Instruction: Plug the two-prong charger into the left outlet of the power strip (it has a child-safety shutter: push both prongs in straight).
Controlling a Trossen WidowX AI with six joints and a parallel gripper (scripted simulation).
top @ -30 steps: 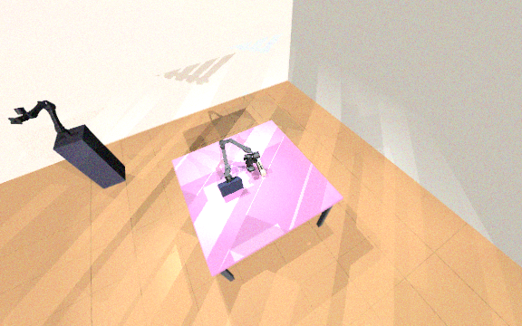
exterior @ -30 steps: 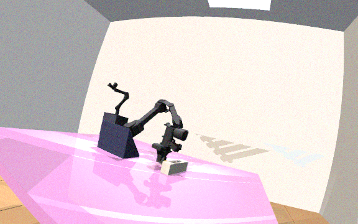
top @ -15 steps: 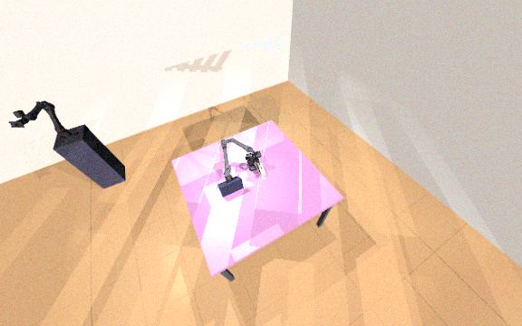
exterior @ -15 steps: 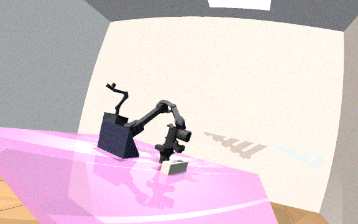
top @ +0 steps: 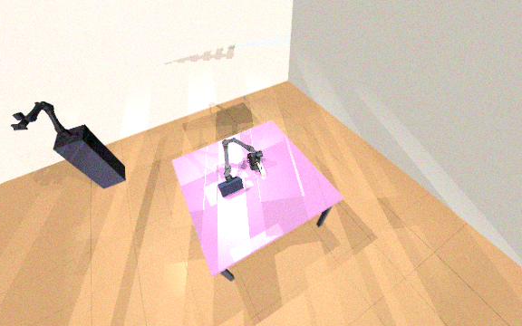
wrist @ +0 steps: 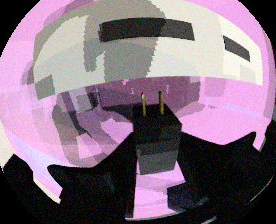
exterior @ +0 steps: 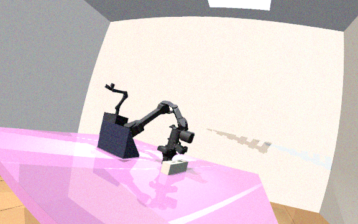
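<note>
Clamped on the two-prong charger (wrist: 155,139), jaws gripping the dark body by its side faces, brass prongs (wrist: 153,103) pointing ahead and free of the fingers. Just beyond the prong tips, the white power strip (wrist: 155,56), lying on the pink counter (wrist: 209,163); dark outlet slot (wrist: 145,28) dead ahead, a second slot (wrist: 235,46) off to the right of the jaws. Seen from the exterior view, gripper (exterior: 170,153) hanging close above the near end of the power strip (exterior: 174,167), not yet visibly touching; exact gap too small to tell. Further back behind the jaws, the dark arm base (exterior: 117,140) on the counter (exterior: 42,174).

Likely light and rigid, that charger: hard plastic shell, probably a bit slick, prongs thin enough to bend if driven in at an angle. Best held as now, low on the body across the flat sides, well behind the prongs, so the push runs straight along them and both meet the shutter together. Any tilt probably jams one prong.
</note>
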